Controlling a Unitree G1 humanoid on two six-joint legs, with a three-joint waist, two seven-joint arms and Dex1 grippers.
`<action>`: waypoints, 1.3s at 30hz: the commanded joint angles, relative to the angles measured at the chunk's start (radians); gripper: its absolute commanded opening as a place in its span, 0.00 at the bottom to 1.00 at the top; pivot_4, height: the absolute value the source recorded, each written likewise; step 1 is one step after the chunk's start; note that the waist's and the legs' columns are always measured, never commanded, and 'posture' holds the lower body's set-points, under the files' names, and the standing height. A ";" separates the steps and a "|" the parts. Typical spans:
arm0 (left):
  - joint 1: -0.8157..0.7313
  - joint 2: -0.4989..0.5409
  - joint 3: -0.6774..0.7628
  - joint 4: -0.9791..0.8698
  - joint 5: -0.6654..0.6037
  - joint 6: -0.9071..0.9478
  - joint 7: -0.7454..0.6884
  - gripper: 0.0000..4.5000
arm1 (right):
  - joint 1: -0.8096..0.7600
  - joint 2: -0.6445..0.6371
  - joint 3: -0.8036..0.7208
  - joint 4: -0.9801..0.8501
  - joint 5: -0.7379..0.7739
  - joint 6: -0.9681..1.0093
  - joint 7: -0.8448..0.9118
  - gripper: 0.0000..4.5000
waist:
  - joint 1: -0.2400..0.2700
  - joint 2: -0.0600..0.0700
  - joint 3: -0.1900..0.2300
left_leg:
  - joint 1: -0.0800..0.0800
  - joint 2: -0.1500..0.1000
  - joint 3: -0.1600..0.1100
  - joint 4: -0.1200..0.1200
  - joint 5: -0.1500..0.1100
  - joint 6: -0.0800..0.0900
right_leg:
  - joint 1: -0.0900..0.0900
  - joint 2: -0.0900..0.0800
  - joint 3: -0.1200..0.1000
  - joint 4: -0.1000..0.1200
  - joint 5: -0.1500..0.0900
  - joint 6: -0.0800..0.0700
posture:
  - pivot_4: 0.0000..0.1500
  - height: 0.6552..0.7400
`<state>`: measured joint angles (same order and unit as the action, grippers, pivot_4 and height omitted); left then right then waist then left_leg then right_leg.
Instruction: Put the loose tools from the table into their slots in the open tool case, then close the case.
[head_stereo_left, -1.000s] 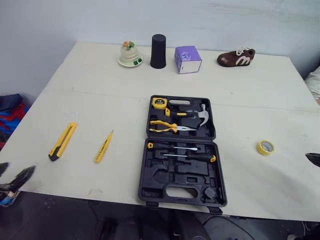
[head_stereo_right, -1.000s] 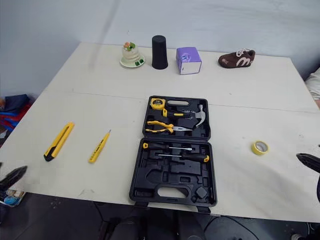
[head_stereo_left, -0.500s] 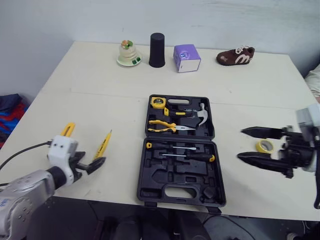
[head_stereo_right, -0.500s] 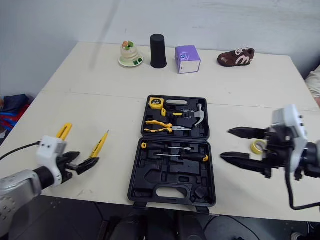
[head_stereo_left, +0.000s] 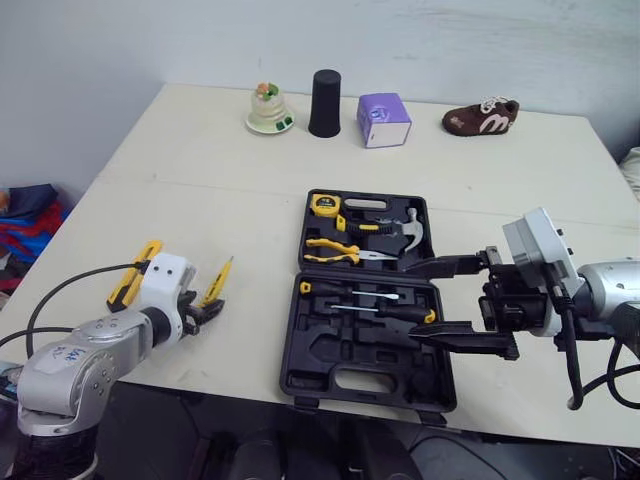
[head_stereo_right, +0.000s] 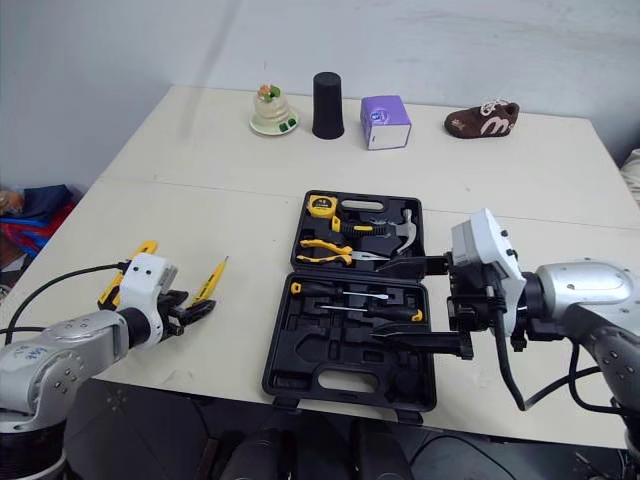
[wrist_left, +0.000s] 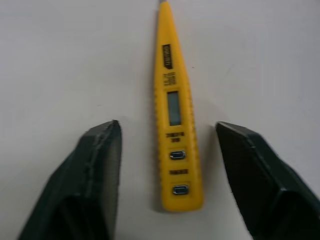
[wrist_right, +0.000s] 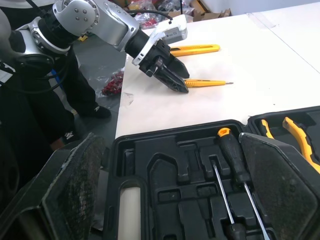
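Pale table (head_stereo_left: 200, 180), plain wall behind, open case (head_stereo_left: 340, 355) sitting mid-table. All positions are given rel. to the case.

Lid half holds tape measure, pliers and hammer. Base half holds two screwdrivers (head_stereo_left: 385, 305). The moulded slots toward the handle are empty.

Two loose tools are in sight, both off the case's left side: tester (wrist_left: 176, 115) near it, knife (wrist_right: 197, 49) further out and roughly parallel.

L gripper (head_stereo_left: 208, 314) is at the tester's butt end, fingers spread, one either side of the body, nothing pinched. Can't tell if the tips touch the table.

R gripper (head_stereo_left: 412, 300) hangs over the case's right edge, fingers spread wide and empty, one over the lid half and one over the base half.

Step in hand, as I read it: first pick, the tester, approach done but not yet gripped.

Next move calls for closing squarely on the tester's body. It's slim and may skid, so squeeze slowly. Then lift, carry right to the case and match it to a narrow slot. R arm should prob. back off so it doesn't block the drop.
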<state>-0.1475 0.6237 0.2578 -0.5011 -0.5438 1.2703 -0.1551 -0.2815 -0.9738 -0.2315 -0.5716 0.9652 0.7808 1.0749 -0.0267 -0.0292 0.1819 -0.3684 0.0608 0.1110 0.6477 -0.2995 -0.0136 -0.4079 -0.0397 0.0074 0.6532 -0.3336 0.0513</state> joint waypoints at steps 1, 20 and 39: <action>0.013 -0.022 -0.029 0.042 0.007 0.000 -0.028 0.33 | -0.005 0.005 -0.008 -0.003 -0.002 -0.026 0.001 1.00 | 0.002 0.000 0.000 | 0.000 0.000 0.000 0.000 0.000 0.000 | 0.000 0.000 0.000 0.000 0.000 0.000 | 1.00 0.98; -0.442 0.374 -0.579 -0.126 0.061 -0.292 -0.699 0.11 | 0.296 -0.078 -0.135 -0.063 -0.042 -0.035 0.061 1.00 | -0.002 -0.001 0.003 | -0.004 -0.002 -0.002 -0.001 -0.001 0.001 | 0.000 -0.002 -0.002 -0.003 -0.001 -0.001 | 1.00 0.98; -0.733 0.142 -0.930 0.144 0.410 -0.414 -0.872 0.11 | 0.442 -0.065 -0.205 -0.109 -0.063 -0.034 0.014 1.00 | -0.001 -0.004 0.005 | -0.004 0.003 -0.002 0.002 0.004 -0.006 | -0.001 0.010 0.004 0.000 -0.001 0.003 | 1.00 0.98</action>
<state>-0.8602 0.7661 -0.6784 -0.3454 -0.1526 0.8584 -1.0154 0.1581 -1.0470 -0.4015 -0.6590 0.8887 0.7552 1.0932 -0.0272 -0.0333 0.1869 -0.3721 0.0635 0.1089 0.6501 -0.2956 -0.0195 -0.4092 -0.0294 0.0111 0.6536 -0.3347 0.0538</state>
